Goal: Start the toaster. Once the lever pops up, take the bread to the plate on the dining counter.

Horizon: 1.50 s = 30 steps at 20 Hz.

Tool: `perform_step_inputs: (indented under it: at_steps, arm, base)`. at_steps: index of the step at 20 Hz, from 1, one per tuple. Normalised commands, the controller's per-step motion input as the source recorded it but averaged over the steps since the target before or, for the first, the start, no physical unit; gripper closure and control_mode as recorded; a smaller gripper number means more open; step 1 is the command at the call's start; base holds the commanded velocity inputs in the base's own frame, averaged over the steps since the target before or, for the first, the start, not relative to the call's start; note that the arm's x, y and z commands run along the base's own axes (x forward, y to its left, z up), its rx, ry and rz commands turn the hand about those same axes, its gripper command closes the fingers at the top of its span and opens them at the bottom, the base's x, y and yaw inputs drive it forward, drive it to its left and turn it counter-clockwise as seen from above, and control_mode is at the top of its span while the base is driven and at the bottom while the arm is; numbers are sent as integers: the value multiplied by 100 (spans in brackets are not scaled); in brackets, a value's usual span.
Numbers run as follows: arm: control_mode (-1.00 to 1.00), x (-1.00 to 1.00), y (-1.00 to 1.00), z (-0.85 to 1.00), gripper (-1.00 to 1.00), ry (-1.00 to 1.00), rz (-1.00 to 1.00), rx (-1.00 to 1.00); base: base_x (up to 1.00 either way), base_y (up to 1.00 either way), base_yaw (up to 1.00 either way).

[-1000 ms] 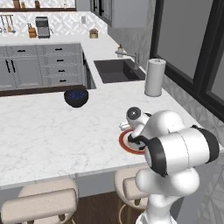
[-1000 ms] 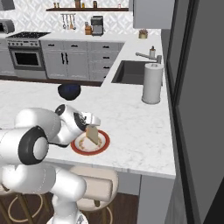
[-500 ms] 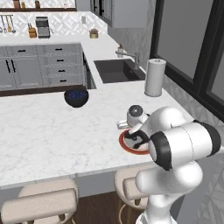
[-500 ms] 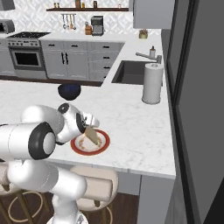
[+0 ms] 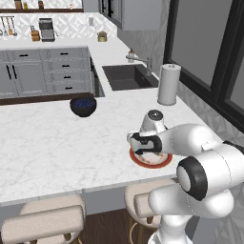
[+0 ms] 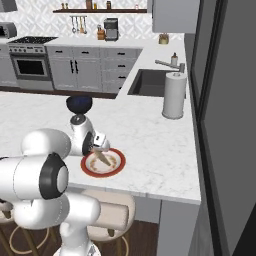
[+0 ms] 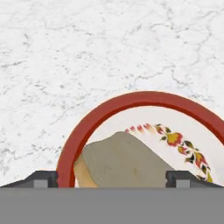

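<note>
Left base view: your gripper [image 5: 148, 151] hung low over the plate [image 5: 164, 163] on the dining table [image 5: 57, 143].

Right base view: the bread [image 6: 103, 158] leaned tilted above the plate.

Hand view: fingers [image 7: 41, 178] spread wide, bread between them. You judged placement nearly done; next, lift clear.

Marble, glaze and crumb

Under the gripper [image 7: 112, 181] — matt tan bread [image 7: 124, 159] on a glossy floral plate [image 7: 144, 99]; smooth veined marble dining counter [image 7: 87, 52] beyond.
</note>
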Motion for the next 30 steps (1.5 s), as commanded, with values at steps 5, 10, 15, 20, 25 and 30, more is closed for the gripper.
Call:
perform_step_inputs:
  at_steps: [5,10,15,20,25,30]
  arm:
    - [-100,-18,26,9,-100,23,-4,13]
    - [-100,-6,16,35,-100,16,-7,7]
    - [-100,-38,-4,90,-100,1,-8,7]
    - [-100,-91,-31,86,-100,0,0,14]
    - [-100,-100,-19,44,-100,0,0,11]
    - [-100,-100,0,9,-100,-1,0,0]
  base:
    - [0,0,0]
    - [0,0,0]
    - [0,0,0]
    - [0,0,0]
    - [0,0,0]
    - [0,0,0]
